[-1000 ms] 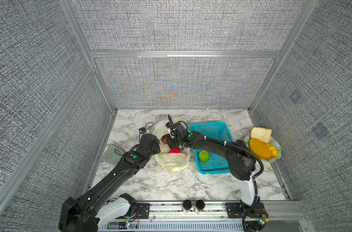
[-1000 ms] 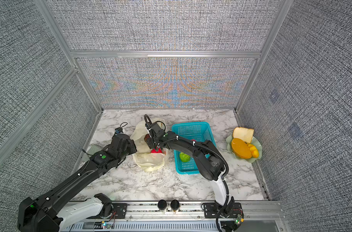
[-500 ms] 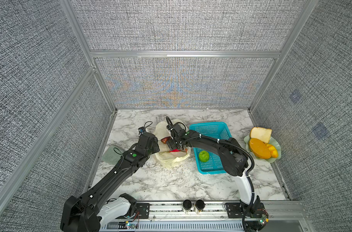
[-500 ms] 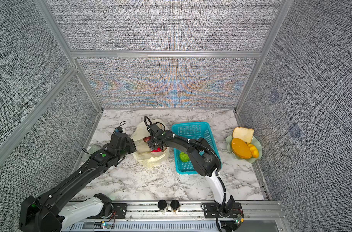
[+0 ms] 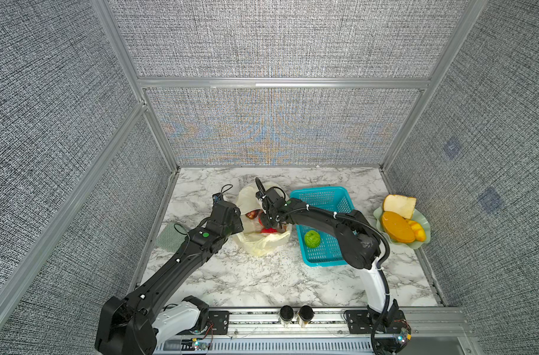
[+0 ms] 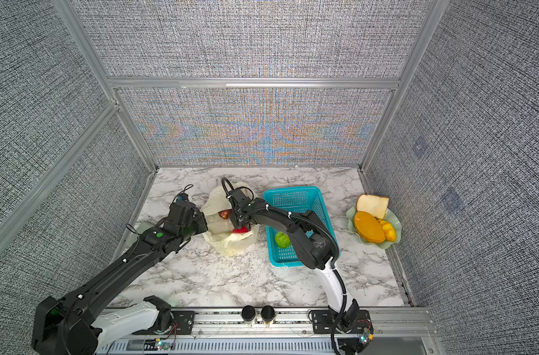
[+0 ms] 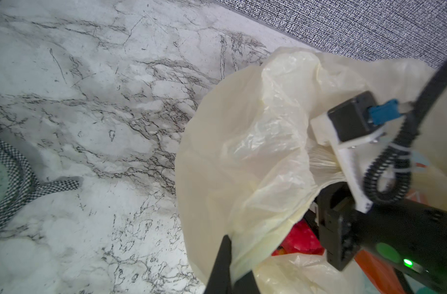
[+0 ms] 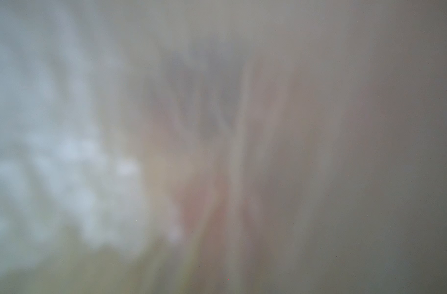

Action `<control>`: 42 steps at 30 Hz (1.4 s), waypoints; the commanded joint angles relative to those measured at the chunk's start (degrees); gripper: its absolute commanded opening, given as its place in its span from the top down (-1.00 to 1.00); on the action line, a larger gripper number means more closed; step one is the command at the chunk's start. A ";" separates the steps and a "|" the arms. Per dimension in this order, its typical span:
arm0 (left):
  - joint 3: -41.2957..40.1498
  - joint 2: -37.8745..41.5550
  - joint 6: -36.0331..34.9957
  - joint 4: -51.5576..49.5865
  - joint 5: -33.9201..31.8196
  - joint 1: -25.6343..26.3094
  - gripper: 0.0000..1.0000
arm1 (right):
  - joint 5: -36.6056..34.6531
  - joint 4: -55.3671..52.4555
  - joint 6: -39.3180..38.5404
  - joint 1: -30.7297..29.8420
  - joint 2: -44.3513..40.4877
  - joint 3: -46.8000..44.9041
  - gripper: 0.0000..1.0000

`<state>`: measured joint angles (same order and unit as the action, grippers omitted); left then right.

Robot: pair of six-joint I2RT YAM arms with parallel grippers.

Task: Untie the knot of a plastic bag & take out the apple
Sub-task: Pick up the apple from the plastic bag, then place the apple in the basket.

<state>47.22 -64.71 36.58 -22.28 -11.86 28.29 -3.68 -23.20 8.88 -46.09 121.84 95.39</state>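
Left pincer (image 7: 228,245) is pinched tight on the rim of the plastic bag (image 7: 242,152), at its nine o'clock; right pincer (image 5: 267,222) is hidden inside the bag, so its gap cannot be told.

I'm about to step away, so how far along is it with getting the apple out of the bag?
Done: the plastic bag looks untied, its mouth gaping open. In hand: the left gripper pinches the bag's rim, and the right gripper reaches inside, right by a red fruit; its jaws are hidden, so a grip can't be confirmed. Left: lifting that fruit out, since it sits inside the bag.
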 commanded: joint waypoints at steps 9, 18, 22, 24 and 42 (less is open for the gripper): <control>1.44 -2.86 -3.44 2.48 -0.29 -0.33 1.00 | 25.06 9.62 1.49 4.20 -21.66 -11.20 0.48; 2.50 -4.54 -4.84 3.30 0.01 -0.54 1.00 | 43.19 -3.56 -3.98 9.98 -33.45 -17.16 0.47; 3.03 -5.23 -4.82 2.84 0.10 -0.52 1.00 | 29.59 -13.11 -5.53 12.60 -38.28 -17.36 0.47; 3.10 -5.23 -4.85 2.52 -0.03 -0.52 1.00 | 18.67 -13.73 -3.58 13.99 -41.65 -18.95 0.47; 1.82 -3.06 -4.90 1.19 0.25 -0.52 1.00 | 1.21 -5.68 5.72 20.38 -26.44 -25.72 0.36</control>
<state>49.19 -68.05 31.73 -20.86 -11.84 27.88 -3.53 -30.72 13.02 -25.82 93.14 69.01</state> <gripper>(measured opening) 0.061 0.315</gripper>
